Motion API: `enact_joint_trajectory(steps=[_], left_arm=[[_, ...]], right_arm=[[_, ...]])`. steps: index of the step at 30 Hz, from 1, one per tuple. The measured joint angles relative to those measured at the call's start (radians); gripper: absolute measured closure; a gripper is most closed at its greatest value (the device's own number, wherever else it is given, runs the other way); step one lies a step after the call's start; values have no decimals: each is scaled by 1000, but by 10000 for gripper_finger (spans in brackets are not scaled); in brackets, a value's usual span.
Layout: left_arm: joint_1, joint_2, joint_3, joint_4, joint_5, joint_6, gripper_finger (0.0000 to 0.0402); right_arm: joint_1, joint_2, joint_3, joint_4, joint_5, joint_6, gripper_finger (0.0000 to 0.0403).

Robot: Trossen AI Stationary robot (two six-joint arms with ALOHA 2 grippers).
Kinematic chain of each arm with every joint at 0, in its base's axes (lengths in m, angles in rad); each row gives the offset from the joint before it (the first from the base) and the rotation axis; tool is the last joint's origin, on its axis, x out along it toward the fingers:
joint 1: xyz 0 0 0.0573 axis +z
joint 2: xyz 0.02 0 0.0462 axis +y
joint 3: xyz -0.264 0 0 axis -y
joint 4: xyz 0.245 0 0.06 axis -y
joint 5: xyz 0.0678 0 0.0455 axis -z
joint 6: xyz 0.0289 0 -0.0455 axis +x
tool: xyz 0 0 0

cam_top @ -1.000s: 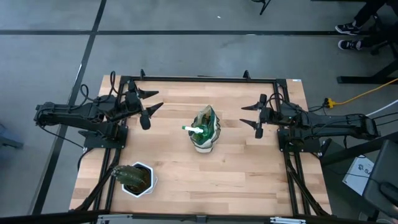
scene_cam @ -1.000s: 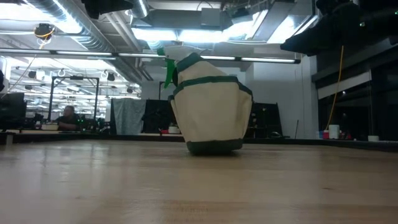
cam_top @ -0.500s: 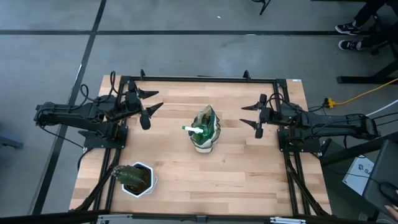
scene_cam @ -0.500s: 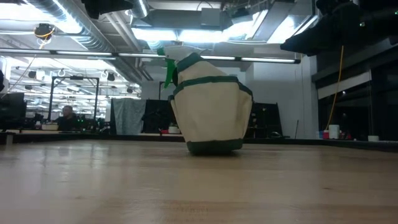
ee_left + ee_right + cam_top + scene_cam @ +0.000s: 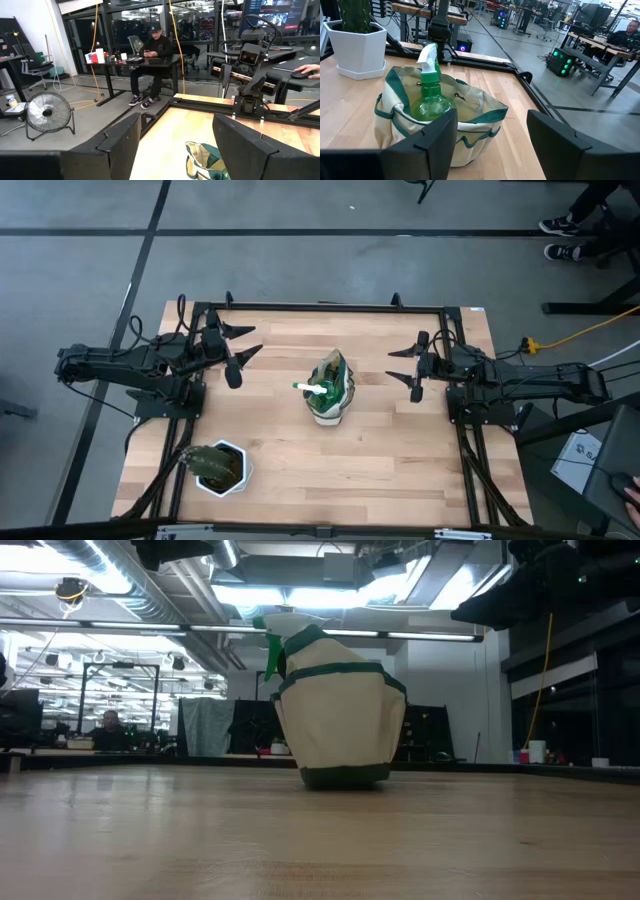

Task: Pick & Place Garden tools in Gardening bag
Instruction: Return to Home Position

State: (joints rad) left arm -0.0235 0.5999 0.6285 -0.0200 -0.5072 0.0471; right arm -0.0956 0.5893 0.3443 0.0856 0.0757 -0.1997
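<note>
High view: the gardening bag [image 5: 331,392] stands upright near the middle of the wooden surface [image 5: 380,470], with its mouth open upward. The green spray bottle [image 5: 314,388] stands inside the bag, on the side facing the left arm. Its white nozzle reaches out over the rim there. What else lies in the bag cannot be made out.

The left hand [image 5: 255,339] is well apart from the bag on one side. It is released, with its two fingers spread and nothing between them. The right hand [image 5: 390,365] is well apart from the bag on the opposite side, likewise released and empty.

A white pot [image 5: 222,470] holding a green plant stands well apart from the bag, by the near edge of the surface on the left arm's side.

Low view: the cream body of the bag rests on the surface, ringed by dark green trim. The bottle's green trigger head rises above its rim.

Right wrist view: the translucent bottle sits upright against the bag's inner wall, and green handles droop over the pockets. Beyond the bag is the pot.

Left wrist view: only the bag's open top shows between the fingers. A person [image 5: 155,65] sits at a desk in the room beyond the bag.
</note>
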Motion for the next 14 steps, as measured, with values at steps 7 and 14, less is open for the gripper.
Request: enact_joint_trajectory(steps=[7,14], left_arm=[[0,0,0,0,0,0,155],[0,0,0,0,0,0,155]], right_arm=[[0,0,0,0,0,0,162],[0,0,0,0,0,0,162]])
